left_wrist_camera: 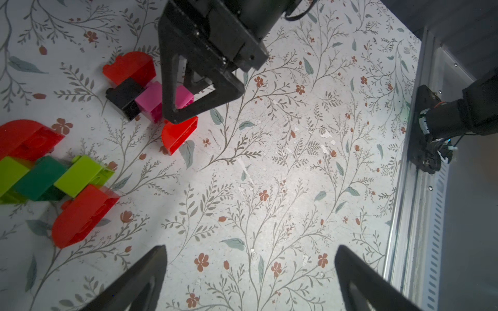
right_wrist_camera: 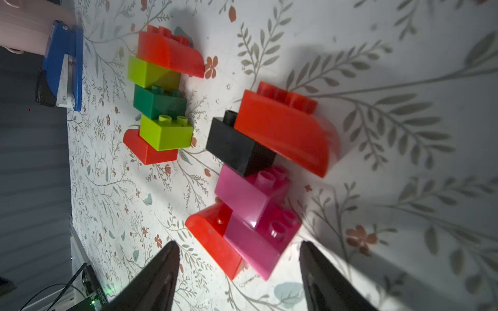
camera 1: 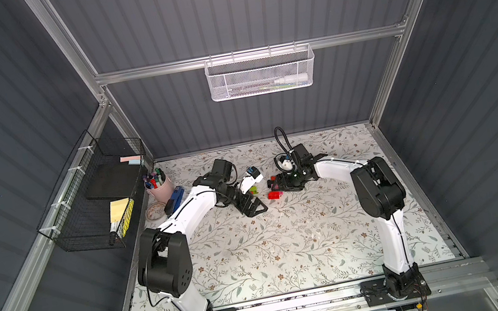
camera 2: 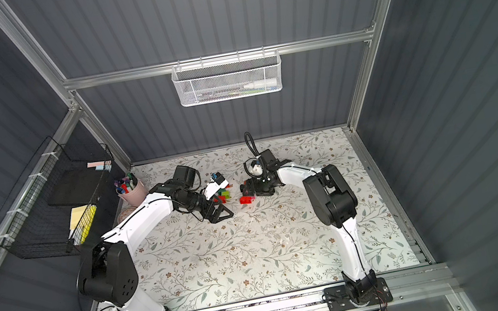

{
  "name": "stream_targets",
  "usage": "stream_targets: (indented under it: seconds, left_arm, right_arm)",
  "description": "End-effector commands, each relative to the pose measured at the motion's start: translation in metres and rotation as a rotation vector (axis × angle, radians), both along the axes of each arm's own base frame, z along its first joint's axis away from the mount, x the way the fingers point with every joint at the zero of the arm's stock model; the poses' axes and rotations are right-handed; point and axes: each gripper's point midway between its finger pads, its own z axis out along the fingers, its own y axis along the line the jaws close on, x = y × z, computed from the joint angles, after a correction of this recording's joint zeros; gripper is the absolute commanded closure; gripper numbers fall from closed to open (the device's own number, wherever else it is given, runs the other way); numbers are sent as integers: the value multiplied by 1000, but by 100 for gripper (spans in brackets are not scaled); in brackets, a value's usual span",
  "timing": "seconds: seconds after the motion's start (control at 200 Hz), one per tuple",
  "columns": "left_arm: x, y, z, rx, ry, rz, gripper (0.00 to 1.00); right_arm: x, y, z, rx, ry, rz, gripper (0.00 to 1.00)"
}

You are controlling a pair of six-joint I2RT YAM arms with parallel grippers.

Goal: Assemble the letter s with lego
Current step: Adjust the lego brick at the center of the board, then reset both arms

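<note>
On the flowered table (camera 1: 291, 252), the left gripper (camera 1: 251, 205) hangs just past the pink cup (camera 1: 160, 189) toward the middle. Its fingers (left_wrist_camera: 155, 266) are spread wide and hold nothing. The right gripper (right_wrist_camera: 237, 266), farther from the cup, has its fingers part spread astride the end of the pink lego row (right_wrist_camera: 256, 194); whether they touch it I cannot tell. The table lies bare from the lego rows to its near edge. The black wire basket (camera 1: 93, 196) beside the cup holds yellow notes (camera 1: 120, 210), and the white mesh basket (camera 1: 261, 73) beyond it holds a marker (camera 1: 291, 79). The cup holds pens (camera 1: 154, 179). The green lego row (right_wrist_camera: 159, 102) lies between the pink row and the cup.
</note>
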Motion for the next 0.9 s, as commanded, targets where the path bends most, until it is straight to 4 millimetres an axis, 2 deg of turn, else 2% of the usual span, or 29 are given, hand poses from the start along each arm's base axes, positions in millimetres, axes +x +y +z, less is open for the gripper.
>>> stream_targets:
  seconds: [0.0, 0.055, 0.145, 0.15, 0.225, 0.39, 0.43, 0.465, 0.6, 0.695, 0.815, 0.895]
  left_arm:
    - [27, 19, 8, 63, -49, 161, 0]
    - [42, 40, 5, 104, -50, 314, 0]
    - [57, 73, -3, 154, -23, 507, 0]
    - [54, 76, -10, 168, -9, 516, 0]
    - [52, 103, -28, 245, -29, 639, 0]
    - [59, 165, -38, 339, -216, 910, 0]
    - [63, 178, -43, 350, -234, 961, 0]
    - [64, 188, -49, 337, -222, 1001, 0]
    - [71, 209, -64, 334, -279, 1066, 0]
    - [74, 215, -74, 331, -303, 1087, 0]
    - [78, 217, -82, 334, -352, 1073, 0]
    - [79, 218, -86, 339, -374, 1063, 1]
  right_arm:
    - [11, -11, 36, -26, -107, -4, 25]
    - [11, -19, 50, -23, -139, -5, 24]
    - [5, -41, 70, -57, -224, 22, 22]
    - [5, -43, 70, -63, -227, 22, 21]
    - [1, -71, 80, -124, -306, 3, 18]
    - [-12, -146, 87, -291, -496, -124, 9]
    - [-13, -167, 88, -357, -549, -179, 2]
    - [-15, -182, 88, -408, -599, -207, 1]
    - [-23, -231, 78, -506, -640, -282, 1]
    - [-24, -261, 76, -521, -657, -356, 1]
    - [-23, -281, 73, -502, -732, -432, 1]
    - [-26, -287, 66, -453, -703, -456, 1]
